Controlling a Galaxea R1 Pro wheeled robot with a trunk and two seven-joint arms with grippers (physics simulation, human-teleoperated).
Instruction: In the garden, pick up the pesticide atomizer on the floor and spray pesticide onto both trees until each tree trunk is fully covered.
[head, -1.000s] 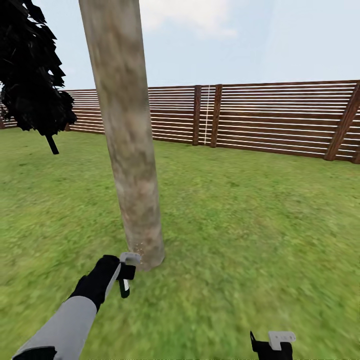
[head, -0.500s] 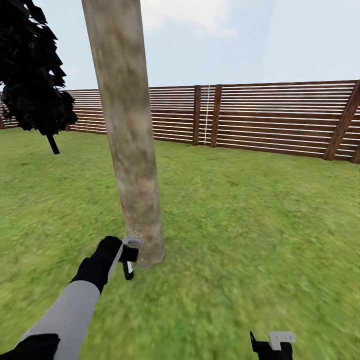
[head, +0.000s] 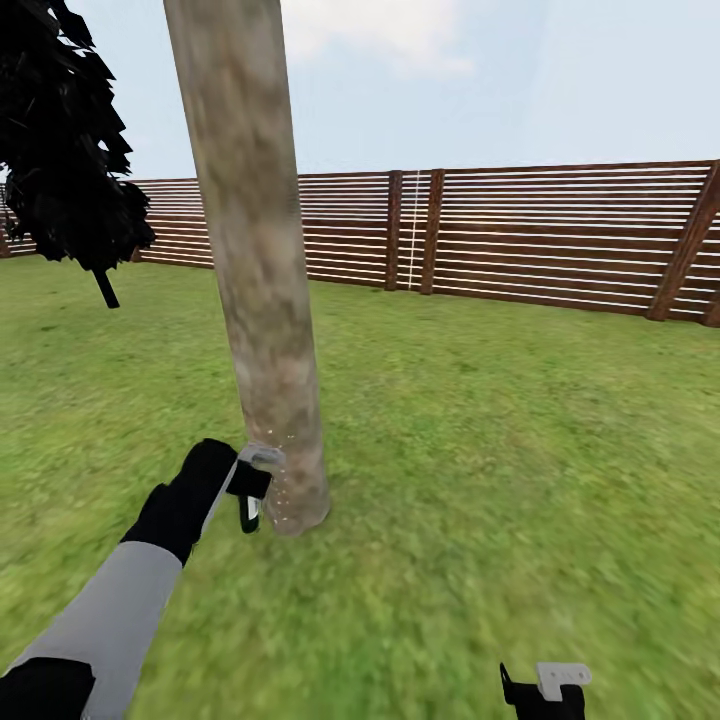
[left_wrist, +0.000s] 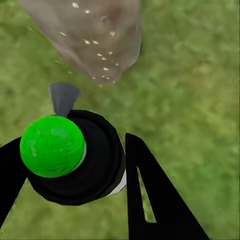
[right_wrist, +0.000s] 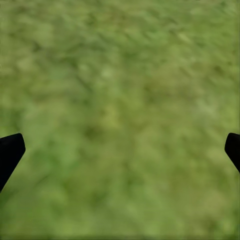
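Left gripper (left_wrist: 75, 195): one black two-fingered gripper, clamped around the pesticide atomizer (left_wrist: 75, 157), a black round bottle with a bright green ball-shaped cap and a grey nozzle tab; one finger lies against each side of the bottle.
Left gripper in the head view (head: 247, 490): at the end of one grey-sleeved, black-wristed arm that rises from about 7 o'clock; it holds the atomizer (head: 250, 508) just beside the foot of the trunk.
Atomizer: one; off the grass, in the left gripper, nozzle tab facing the trunk.
Spray: a scatter of small pale droplets, too many and too fine to count, on and in front of the lower trunk.
Tree trunk (head: 258, 260): one thick, smooth, grey-tan column with brownish blotches, leaning slightly, running from the top edge at about 11 o'clock down to its base below the picture's centre, slightly left; the left wrist view shows its speckled foot (left_wrist: 92, 37).
Right gripper (head: 545, 690): one, at about 5 o'clock on the bottom edge, well apart from the trunk; two black fingertips (right_wrist: 10, 152) stand spread wide at opposite edges of the right wrist view, with nothing but grass between them.
Floor (head: 500, 450): one blurry green lawn.
Fence (head: 560, 235): one brown run of horizontal wooden slats across the back, 10 to 3 o'clock.
Black cone-shaped tree (head: 65, 140): one, on a thin black stem, at about 10 o'clock.
Sky (head: 480, 80): pale blue with white cloud.
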